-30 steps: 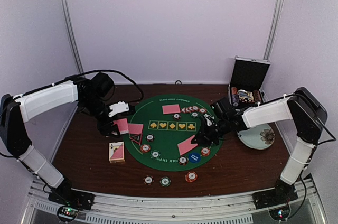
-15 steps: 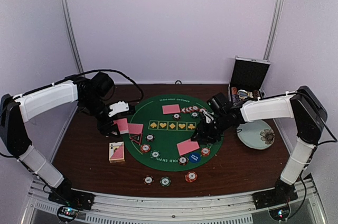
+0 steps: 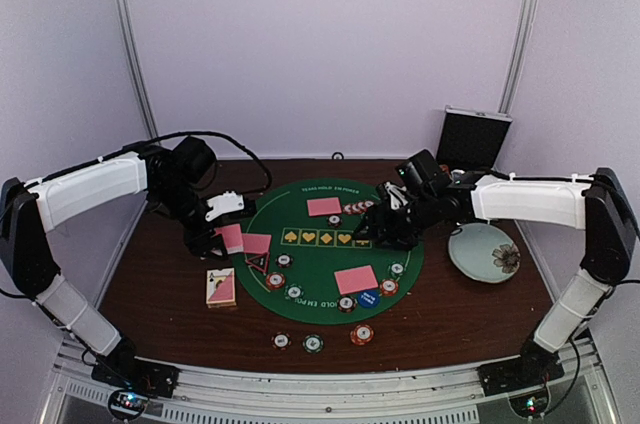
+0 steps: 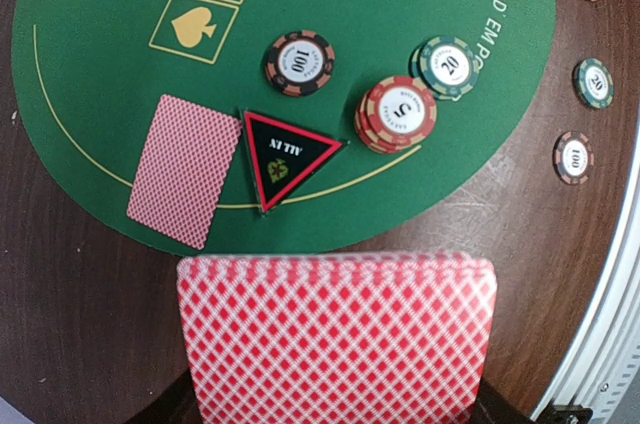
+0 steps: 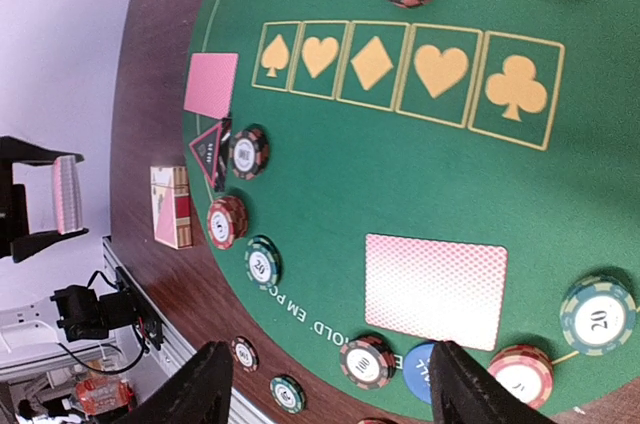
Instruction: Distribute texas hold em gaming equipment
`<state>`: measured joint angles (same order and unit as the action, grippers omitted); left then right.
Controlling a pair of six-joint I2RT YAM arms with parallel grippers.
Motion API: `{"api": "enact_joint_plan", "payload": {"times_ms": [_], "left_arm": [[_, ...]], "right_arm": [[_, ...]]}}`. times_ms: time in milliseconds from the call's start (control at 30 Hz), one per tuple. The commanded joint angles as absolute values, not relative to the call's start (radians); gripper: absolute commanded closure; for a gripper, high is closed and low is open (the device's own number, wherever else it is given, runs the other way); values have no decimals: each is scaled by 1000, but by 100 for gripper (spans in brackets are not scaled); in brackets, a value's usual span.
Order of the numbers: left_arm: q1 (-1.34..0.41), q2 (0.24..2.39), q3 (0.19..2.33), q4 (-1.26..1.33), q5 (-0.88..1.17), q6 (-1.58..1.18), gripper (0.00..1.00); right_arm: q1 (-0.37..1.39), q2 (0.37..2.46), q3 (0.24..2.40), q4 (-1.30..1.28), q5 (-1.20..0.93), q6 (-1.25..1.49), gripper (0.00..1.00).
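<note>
My left gripper point(image 3: 226, 236) is shut on a deck of red-backed playing cards point(image 4: 336, 339), held over the wood just off the left rim of the green mat point(image 3: 318, 216). A single card point(image 4: 184, 169) lies face down on the mat beyond the deck. My right gripper point(image 3: 372, 232) hangs open over the mat's middle right, nothing between its fingers point(image 5: 205, 384). Below it a face-down card point(image 5: 436, 289) lies flat, with the blue dealer disc point(image 5: 425, 372) and striped chips point(image 5: 367, 361) along its near edge. Another card point(image 3: 324, 206) lies at the mat's far side beside a row of chips point(image 3: 362, 207).
A black-and-silver case point(image 3: 472, 139) stands open at the back right, with a floral plate point(image 3: 485, 252) in front of it. A card box point(image 3: 221, 287) lies left of the mat, a black triangular marker point(image 4: 285, 154) on its left edge. Loose chips point(image 3: 313, 343) sit near the table's front.
My right gripper has opened and let go of its card, which now lies flat on the mat. That arm has lifted and moved back toward the mat's middle. The left arm has not moved.
</note>
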<state>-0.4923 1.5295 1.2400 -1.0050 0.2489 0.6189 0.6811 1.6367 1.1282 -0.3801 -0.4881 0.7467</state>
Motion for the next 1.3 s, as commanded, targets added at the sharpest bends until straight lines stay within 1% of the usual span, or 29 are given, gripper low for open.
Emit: {"api": "enact_joint_plan", "payload": {"times_ms": [0,167,333,567,800,1267], "left_arm": [[-492,1508,1273,-1002,272,624,91],[-492,1512,1283,-1000,284,603,91],[-492,1511,1285,-1000,282,589,91],[-492,1516,1293,-1000,314,564,92],[-492,1517,1298,-999,321,554,92],[-492,1519,1310,-1001,340,548,92]], "right_arm": [[716,1613,1148,-255,-512,819,27],[775,1702,1168,-22,-615,943,20],[844,1839,1251,144,-686,1029,18],[893,1991,1361,314,-743,1134,17],[924,2094,1465,350,-774,1175,16],[954,2223,1608,383,-810,1225,15]]}}
